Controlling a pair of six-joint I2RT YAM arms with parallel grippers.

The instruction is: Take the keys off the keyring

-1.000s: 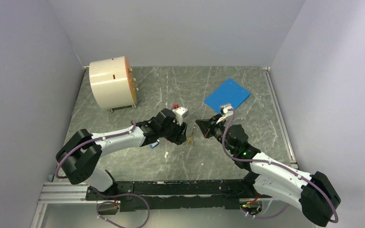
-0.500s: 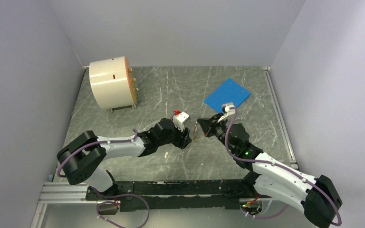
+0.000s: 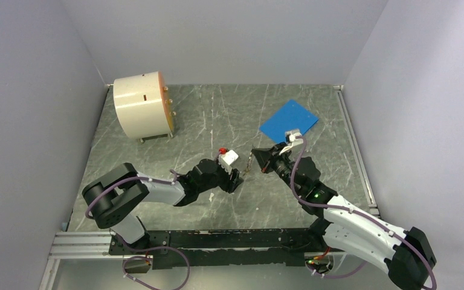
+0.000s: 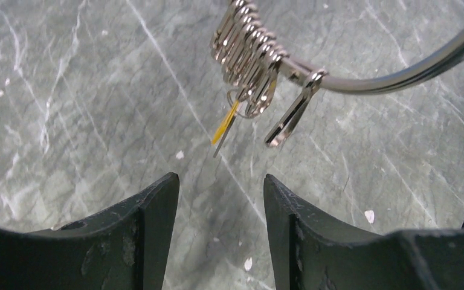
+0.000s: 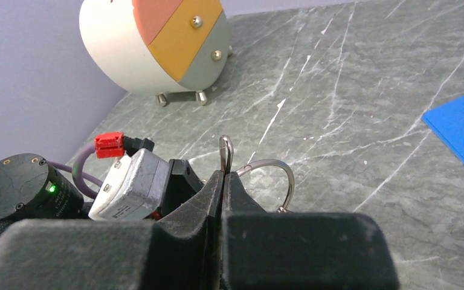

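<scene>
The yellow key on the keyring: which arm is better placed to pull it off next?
Probably left: the left gripper is open facing the hanging yellow key; the right gripper is shut on the keyring.

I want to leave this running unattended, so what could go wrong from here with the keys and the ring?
1. The yellow key is thin and hangs close beside a silver clip on the keyring. The open left gripper could close on the clip instead, or miss the key.
2. The right gripper is shut on only a thin edge of the ring, so a hard pull might twist it or slip it free.
</scene>
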